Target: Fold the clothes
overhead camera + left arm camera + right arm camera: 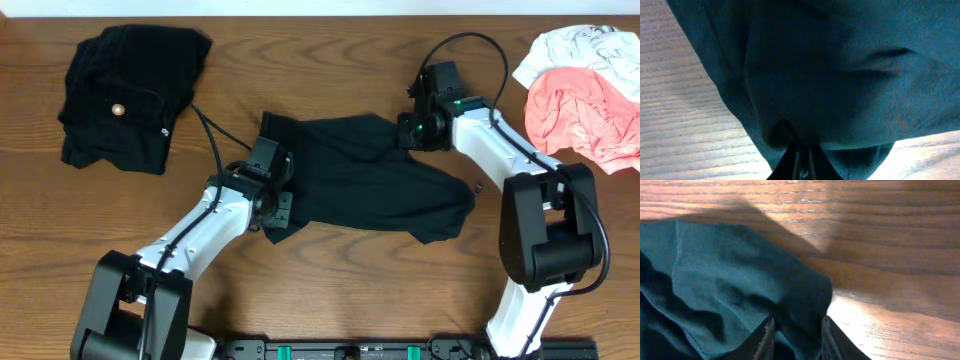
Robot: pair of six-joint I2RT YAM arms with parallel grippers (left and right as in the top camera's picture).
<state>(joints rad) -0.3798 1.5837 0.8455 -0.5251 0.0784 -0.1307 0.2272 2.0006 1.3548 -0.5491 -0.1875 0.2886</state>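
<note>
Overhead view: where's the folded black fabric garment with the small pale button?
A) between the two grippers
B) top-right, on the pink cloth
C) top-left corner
C: the folded black garment with the pale button sits top-left, far from the crumpled pink garment at top-right.

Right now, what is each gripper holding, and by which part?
Left gripper pinches the black shirt's left edge; right gripper straddles its upper right corner, grip unclear.
</note>
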